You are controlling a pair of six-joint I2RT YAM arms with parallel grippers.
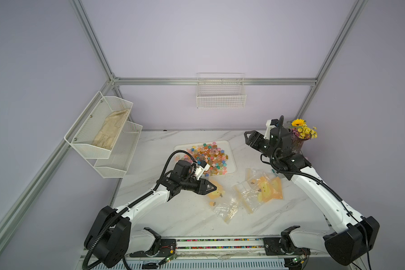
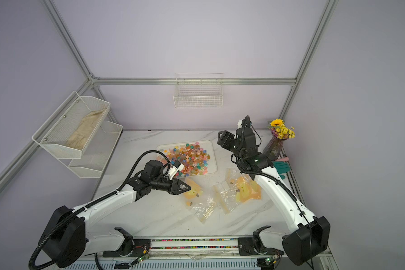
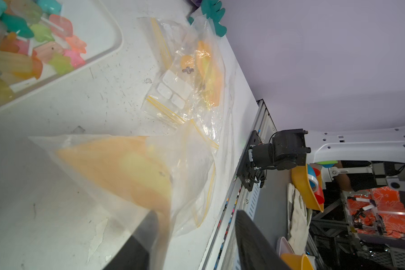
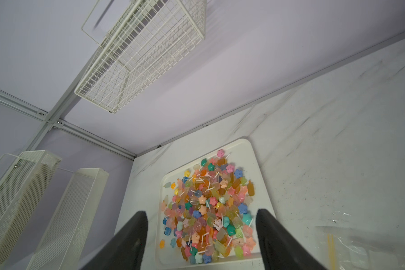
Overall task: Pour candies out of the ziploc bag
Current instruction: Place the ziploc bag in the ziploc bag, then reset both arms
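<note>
White wire shelving (image 1: 98, 140) hangs on the wall at the far left, a pale cloth (image 1: 112, 131) folded in its upper bin, and none of that concerns me. Next comes my left claw (image 1: 212, 187), low over the marble table (image 1: 173, 217) just in front of the tray; its jaws stand apart, and in my left wrist view the near ziploc bag (image 1: 225, 207) lies limp against one finger, not pinched between the two, so I count that claw as holding nothing. Behind it sits the white tray (image 1: 180, 149), and the candies (image 1: 207, 155) are heaped there in a broad multicoloured pile, sticks poking out every way, with no sweet that I can make out loose on the marble. Further right two more ziploc bags lie overlapping, flat and crumpled on the table, well clear of the tray. All three bags look slack and flat, orange and yellow print showing through the clear film; a few small dark flower shapes show on them, and I cannot tell whether those are print or stragglers. My right claw (image 1: 247, 138) hangs raised beside the tray's far corner, jaws wide, empty, looking down on the pile. Beyond it a vase of yellow flowers (image 1: 298, 138) stands at the back edge. By my reckoning the pouring is as good as done: what may be left is checking the bags for leftovers and drawing both arms away.
</note>
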